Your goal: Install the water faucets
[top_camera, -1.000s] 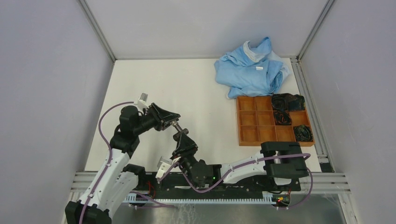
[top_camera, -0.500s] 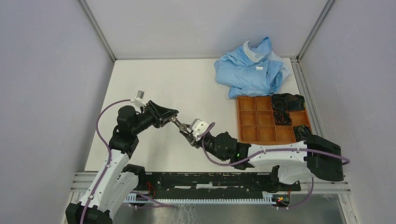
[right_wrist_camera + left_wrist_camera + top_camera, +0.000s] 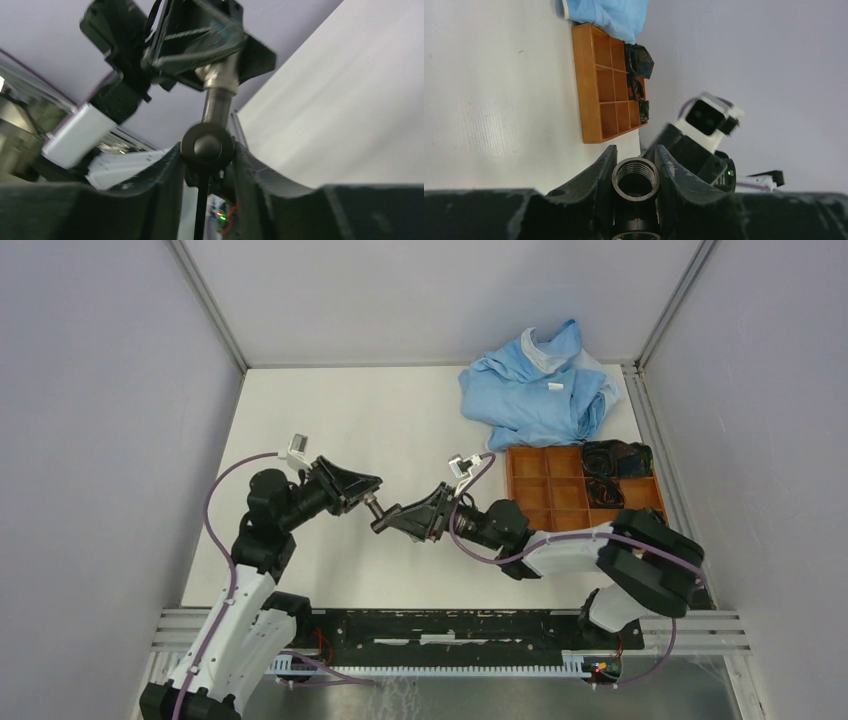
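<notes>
**Top view.** Left hand (image 3: 364, 496) was raised over the bench (image 3: 330, 410), clamped on the fitting (image 3: 373, 503). The fitting's pipe stuck out past the fingertips towards 4 o'clock. Right hand (image 3: 390, 522) lay just beside it at 4 o'clock and pointed back towards 9 o'clock. What it held was too small to tell here, as was contact between the two loads. The two hands' axes met at a shallow angle, not in one line.

**Left wrist.** Both fingers (image 3: 601, 172) were closed against the fitting's sides. Its threaded mouth faced outward and was empty, with nothing seated in it. The right arm's dark body stood beyond the mouth at 2 o'clock. Tray (image 3: 586, 85) lay far off at 11 o'clock, on the bench.

**Right wrist.** The right hand's fingers were shut on the stub (image 3: 207, 145), whose round dark end faced the camera. The fitting's pipe ran from behind it up to 12 o'clock, into the left hand. Whether stub and pipe touched could not be told.

**Judgement.** Joining probably turns on bringing the stub's axis square to the empty mouth. The gap was short for either arm.
</notes>
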Tool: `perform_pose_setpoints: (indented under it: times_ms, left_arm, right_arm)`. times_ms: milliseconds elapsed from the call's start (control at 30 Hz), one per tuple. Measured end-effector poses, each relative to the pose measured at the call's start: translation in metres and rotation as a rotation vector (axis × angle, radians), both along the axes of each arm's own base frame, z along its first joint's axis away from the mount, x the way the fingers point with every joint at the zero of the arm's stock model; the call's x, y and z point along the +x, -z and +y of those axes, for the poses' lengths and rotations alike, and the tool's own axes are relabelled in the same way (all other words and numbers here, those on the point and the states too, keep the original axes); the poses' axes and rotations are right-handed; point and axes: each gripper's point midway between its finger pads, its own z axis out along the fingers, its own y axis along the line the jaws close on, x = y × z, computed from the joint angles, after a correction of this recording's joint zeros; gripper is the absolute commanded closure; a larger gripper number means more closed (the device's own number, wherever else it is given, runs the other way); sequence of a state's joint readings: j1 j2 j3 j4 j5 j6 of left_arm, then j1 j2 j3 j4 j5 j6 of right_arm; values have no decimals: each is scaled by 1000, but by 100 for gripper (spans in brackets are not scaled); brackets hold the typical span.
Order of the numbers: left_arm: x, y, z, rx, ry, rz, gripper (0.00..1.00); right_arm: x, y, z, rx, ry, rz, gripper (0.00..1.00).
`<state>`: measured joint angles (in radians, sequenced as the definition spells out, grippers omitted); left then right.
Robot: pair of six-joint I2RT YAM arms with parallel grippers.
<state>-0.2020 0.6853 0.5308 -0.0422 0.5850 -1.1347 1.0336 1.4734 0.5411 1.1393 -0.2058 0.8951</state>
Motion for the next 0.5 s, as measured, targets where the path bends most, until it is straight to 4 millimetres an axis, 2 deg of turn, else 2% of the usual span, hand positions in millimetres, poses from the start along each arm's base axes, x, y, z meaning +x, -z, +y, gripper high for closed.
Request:
perform_pose_setpoints:
  times_ms: [67,100,200,300,400,500]
  left_arm:
    - [-3,-1,-2,-2,15,-5,98]
    - [-7,-1,-4,-4,34,-2,98]
    - [-12,1,-6,-6,57,6,98]
    - [-13,3,-7,-6,61,13,98]
    - [-13,3,-7,-6,61,15,98]
    - [-13,5,-7,-4,61,21,98]
  right_arm:
    - [1,4,2,85,-46,167,20]
    - [3,8,3,115,-65,248,4]
    - [0,31,4,138,-108,453,2]
    - [-12,39,-11,126,-122,498,2]
    - [-19,27,-29,121,-111,443,2]
    - [-19,3,-48,128,-71,326,2]
